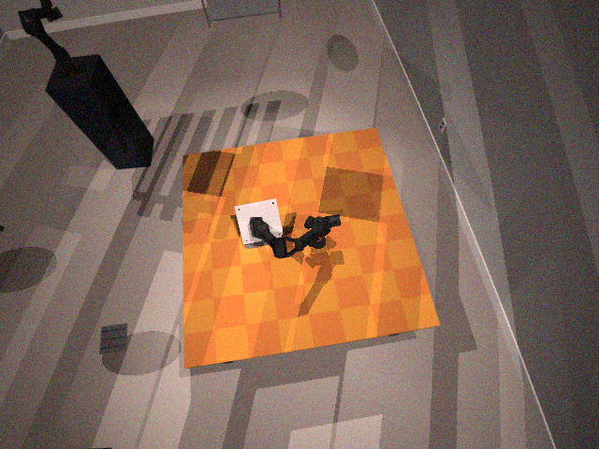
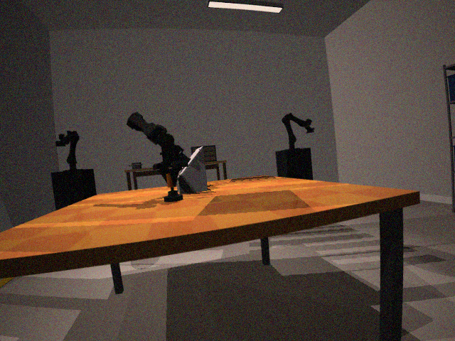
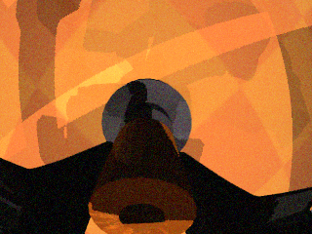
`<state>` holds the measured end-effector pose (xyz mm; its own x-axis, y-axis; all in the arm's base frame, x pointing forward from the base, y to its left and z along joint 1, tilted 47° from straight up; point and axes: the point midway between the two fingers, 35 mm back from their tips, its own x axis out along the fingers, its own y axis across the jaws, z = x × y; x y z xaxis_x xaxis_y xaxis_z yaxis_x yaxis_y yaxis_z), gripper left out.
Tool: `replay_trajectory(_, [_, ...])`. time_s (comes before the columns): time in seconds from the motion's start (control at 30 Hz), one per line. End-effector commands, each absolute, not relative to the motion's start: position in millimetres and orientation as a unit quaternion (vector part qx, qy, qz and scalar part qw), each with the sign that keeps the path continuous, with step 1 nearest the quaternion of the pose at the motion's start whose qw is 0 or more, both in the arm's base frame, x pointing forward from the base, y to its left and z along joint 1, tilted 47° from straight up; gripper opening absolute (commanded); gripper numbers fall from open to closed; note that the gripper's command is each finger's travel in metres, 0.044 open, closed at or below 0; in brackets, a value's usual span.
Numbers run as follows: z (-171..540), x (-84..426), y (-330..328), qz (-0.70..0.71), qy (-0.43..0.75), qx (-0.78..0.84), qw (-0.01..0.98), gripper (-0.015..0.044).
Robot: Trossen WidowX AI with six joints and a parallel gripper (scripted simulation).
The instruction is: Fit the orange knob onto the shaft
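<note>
The orange knob [image 2: 169, 180] [image 3: 138, 187] is between the fingers of my gripper [image 2: 169, 175] [image 3: 144, 154], which is shut on it. In the wrist view its wide near end, with a dark opening, faces the camera, and its far end overlaps the round pedestal. The dark round pedestal [image 2: 173, 197] [image 3: 181, 114] stands on the table. In the exterior view a short length of dark shaft [image 2: 171, 190] shows between knob and pedestal, so the knob is not down on it. Whether the shaft tip is inside the knob is hidden. The top view does not show the knob clearly.
The arm's base sits on a white tilted block [image 1: 245, 212] [image 2: 194, 180], close beside the pedestal. The orange checkered table [image 1: 241, 309] [image 2: 110, 227] carries moving-looking shadow patches. Other arms on dark stands [image 2: 293, 163] [image 2: 73, 183] are far behind.
</note>
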<state>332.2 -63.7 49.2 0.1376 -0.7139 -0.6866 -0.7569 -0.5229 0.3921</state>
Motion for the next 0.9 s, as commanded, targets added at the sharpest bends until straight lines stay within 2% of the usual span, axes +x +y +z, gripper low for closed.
replay_trajectory(0.0, [49.1,332.9,-64.3,0.44,0.487,-0.754,0.023,0.0])
replay_trajectory(0.3, [52.3,332.3,-61.4,0.44,0.487,-0.754,0.024,0.0])
replay_trajectory(0.53, [52.7,332.1,-61.9,0.486,0.441,-0.753,-0.051,0.0])
replay_trajectory(0.87, [49.8,333.4,-64.5,0.488,0.438,-0.753,-0.055,0.0])
